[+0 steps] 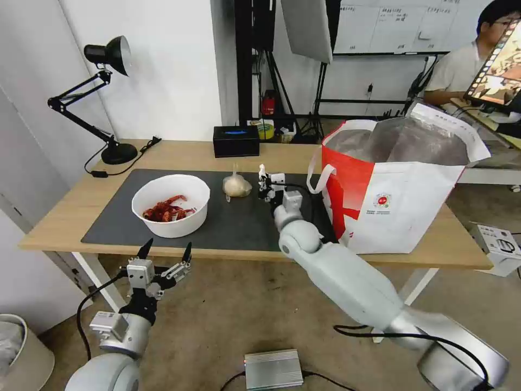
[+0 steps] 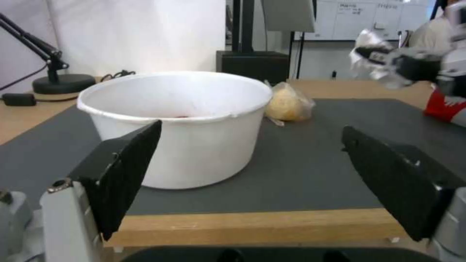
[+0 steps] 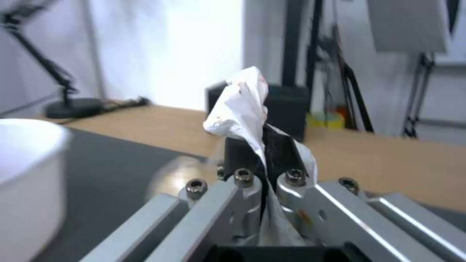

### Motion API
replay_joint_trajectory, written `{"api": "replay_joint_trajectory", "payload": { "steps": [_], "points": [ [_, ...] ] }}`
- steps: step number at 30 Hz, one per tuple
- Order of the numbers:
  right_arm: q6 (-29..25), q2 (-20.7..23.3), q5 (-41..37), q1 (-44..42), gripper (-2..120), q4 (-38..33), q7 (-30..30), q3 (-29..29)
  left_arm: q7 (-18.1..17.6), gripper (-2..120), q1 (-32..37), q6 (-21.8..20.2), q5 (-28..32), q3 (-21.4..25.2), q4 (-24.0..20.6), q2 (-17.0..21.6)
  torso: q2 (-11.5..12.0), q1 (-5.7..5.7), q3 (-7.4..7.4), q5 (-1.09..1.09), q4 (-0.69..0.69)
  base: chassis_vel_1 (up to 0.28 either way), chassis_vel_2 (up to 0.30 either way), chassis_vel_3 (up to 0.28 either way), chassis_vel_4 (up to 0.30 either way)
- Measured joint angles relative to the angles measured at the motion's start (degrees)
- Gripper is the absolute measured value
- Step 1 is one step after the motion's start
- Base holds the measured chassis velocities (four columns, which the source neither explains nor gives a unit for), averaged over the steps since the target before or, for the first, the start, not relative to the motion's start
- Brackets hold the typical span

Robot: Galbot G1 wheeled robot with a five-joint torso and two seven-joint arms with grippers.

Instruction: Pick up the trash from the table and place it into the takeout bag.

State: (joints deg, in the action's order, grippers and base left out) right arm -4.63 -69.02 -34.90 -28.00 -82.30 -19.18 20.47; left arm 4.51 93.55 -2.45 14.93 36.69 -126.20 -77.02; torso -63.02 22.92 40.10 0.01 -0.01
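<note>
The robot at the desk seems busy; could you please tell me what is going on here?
The right gripper holds a crumpled white tissue above the dark mat, beside the takeout bag. The left gripper hovers open at the table's near edge, facing the white bowl of crayfish shells. The small knotted bag lies on the mat.

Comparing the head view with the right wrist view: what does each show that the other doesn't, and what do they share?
Head view alone: the takeout bag standing open at the table's right end, red crayfish shells inside the white bowl, and the left hand open, below the table's near edge.

Right wrist view alone: close up, the right hand shut on the crumpled white tissue, which sticks out past its fingertips.

Both: the bowl, the black box, the desk lamp, the dark mat, and the knotted clear bag.
</note>
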Motion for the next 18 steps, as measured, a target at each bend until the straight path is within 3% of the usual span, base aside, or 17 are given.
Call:
{"api": "replay_joint_trajectory", "payload": {
  "steps": [13, 18],
  "points": [
    [-5.59, 9.65, 7.03, -8.5, 0, -12.62, 5.7, -2.94, 0.0, 100, -0.16, 0.0, 0.5, 0.68, 0.73, 0.45, 0.0, 0.0, 0.0, 0.0, 0.01, 0.0, 0.0, 0.0, 0.0],
    [-7.2, 15.34, 8.2, -14.52, 0, -19.41, 8.96, -7.18, -0.02, 100, -0.33, -0.01, 0.23, 0.63, 1.21, 0.45, 0.0, 0.0, 0.0, 0.01, 0.0, 0.0, 0.0, 0.0, 0.0]
  ]
}}
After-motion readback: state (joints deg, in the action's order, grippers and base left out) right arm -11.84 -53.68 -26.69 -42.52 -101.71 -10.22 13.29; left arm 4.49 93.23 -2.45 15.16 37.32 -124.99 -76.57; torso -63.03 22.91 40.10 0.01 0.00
